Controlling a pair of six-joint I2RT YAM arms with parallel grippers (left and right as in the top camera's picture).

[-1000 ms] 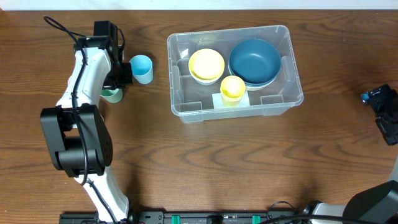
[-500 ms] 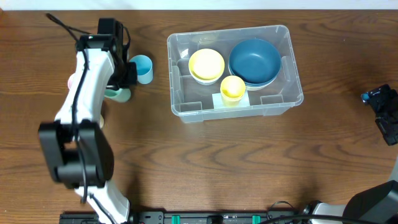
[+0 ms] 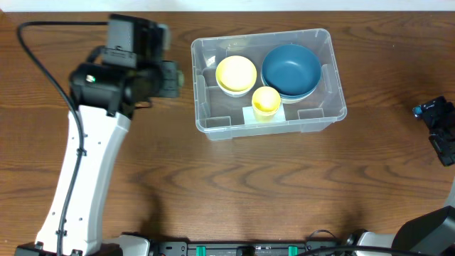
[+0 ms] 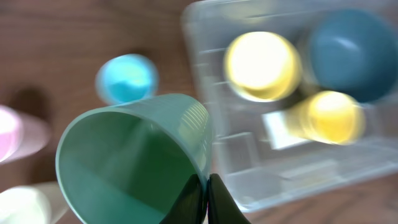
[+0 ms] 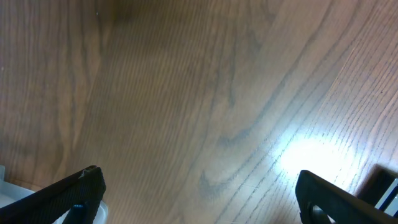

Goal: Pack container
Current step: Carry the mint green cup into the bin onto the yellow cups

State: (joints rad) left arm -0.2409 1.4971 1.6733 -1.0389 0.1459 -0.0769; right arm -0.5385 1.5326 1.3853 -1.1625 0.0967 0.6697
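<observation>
at the nine o'clock edge of the left wrist view a pink cup (image 4: 11,134) stands on the wooden table (image 4: 74,25), blurred and cut by the frame. a pale cream cup (image 4: 22,205) sits at its six o'clock, also cut off. a light blue cup (image 4: 127,78) stands apart from both, toward one o'clock of the pink one.

nearer the lens a green cup (image 4: 134,165) is tilted with its mouth to the camera. the left gripper (image 4: 206,190) is clenched on this cup, the wall at the cup's four o'clock pinched between two dark fingers. from overhead that gripper hangs just off the nine o'clock wall of the container (image 3: 334,107), and its arm covers the loose cups.

the container rests on the table at about one o'clock of the overhead view's centre, long side running nine to three. inside, a yellow bowl (image 3: 236,73) fills the nine o'clock half and a dark blue bowl (image 3: 291,69) the three o'clock half. a yellow cup (image 3: 266,99) stands upright near the six o'clock wall, between the bowls, beside a white label (image 3: 250,114).

at the three o'clock edge, well apart from the container, the right gripper (image 5: 198,177) is released, its jaws spread wide over bare wood.
</observation>
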